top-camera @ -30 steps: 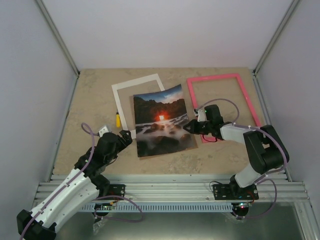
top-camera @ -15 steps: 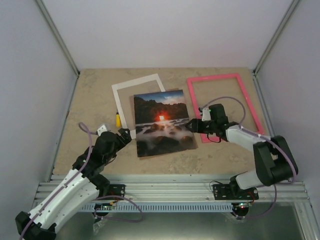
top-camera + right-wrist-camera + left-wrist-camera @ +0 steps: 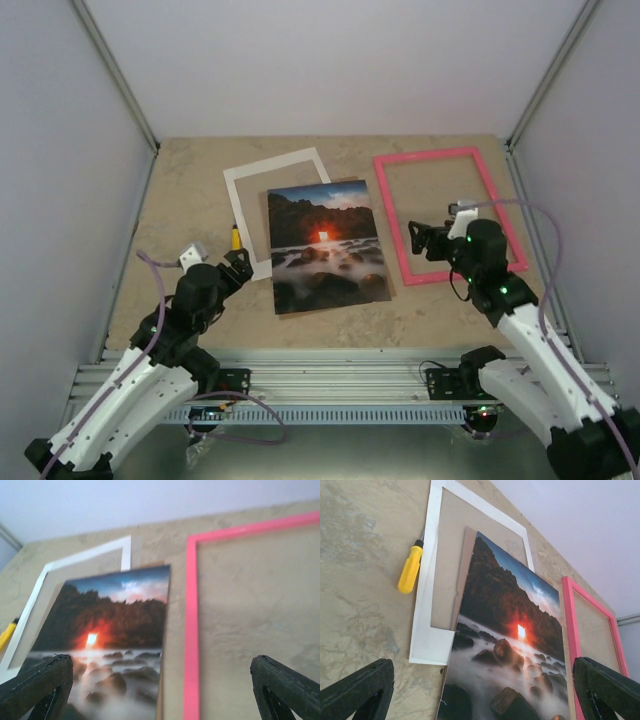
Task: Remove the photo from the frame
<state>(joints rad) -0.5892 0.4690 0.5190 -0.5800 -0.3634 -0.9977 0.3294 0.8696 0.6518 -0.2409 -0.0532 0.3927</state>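
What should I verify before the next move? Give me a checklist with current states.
1. Photo out of frame: ok, it lies flat beside the empty frame.
2. Photo apart from frame: ok, a narrow gap shows in the right wrist view.
3. Photo clear of mat: not ok, it covers the mat's near right corner.
4. Right gripper free: ok, open and empty, over the frame's left side.
5. Left gripper free: ok, open and empty, near the screwdriver.
6. Photo unbent: ok, it lies flat.
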